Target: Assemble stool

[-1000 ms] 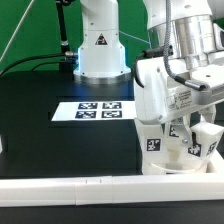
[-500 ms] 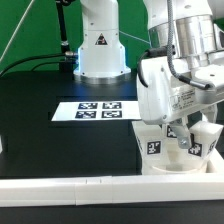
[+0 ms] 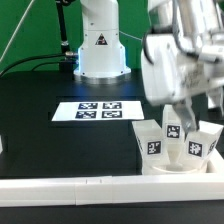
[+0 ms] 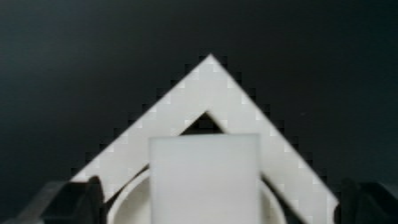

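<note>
The stool's round white seat disc (image 3: 178,167) lies at the front of the exterior view's right. Three blocky white tagged legs stand in it: one on the left (image 3: 150,139), one behind (image 3: 172,126) and one on the right (image 3: 203,141). My gripper (image 3: 193,106) hangs blurred just above them, holding nothing. In the wrist view the gripper (image 4: 214,206) is open. Its dark fingertips (image 4: 64,202) stand clear on both sides of a white leg (image 4: 205,172), with the seat's curved rim (image 4: 128,190) beneath.
The marker board (image 3: 98,110) lies mid-table. A long white rail (image 3: 90,185) runs along the table's front edge and up beside the stool on the right. The robot's white base (image 3: 100,45) stands at the back. A green backdrop is behind it.
The gripper was low among the legs a second ago. It has since lifted up and away from them, and the legs stay standing in the seat.
</note>
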You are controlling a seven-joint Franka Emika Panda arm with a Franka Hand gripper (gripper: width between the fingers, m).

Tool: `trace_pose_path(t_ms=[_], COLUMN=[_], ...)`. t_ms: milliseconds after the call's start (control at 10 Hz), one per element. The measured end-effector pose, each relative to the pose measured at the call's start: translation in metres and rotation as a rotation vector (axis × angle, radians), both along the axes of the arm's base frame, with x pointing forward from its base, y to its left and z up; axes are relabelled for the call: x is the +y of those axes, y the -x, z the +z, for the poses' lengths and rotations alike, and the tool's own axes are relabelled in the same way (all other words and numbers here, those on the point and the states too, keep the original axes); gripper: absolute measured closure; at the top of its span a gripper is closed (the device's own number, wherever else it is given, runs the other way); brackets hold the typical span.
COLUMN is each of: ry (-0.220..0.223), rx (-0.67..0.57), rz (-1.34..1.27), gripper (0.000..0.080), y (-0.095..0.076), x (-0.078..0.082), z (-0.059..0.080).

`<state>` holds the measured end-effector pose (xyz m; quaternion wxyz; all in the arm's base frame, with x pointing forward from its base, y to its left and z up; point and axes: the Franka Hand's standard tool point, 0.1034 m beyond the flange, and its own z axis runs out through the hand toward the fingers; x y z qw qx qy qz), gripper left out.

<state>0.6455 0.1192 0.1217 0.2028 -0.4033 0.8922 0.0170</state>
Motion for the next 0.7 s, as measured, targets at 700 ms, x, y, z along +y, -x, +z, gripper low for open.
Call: trace_pose_path(t_ms=[700], ry=[0.018], rx=[-0.017], rz=[0.017], gripper=[0.0151], y=[0.015], x=[0.012], z=[-0.002])
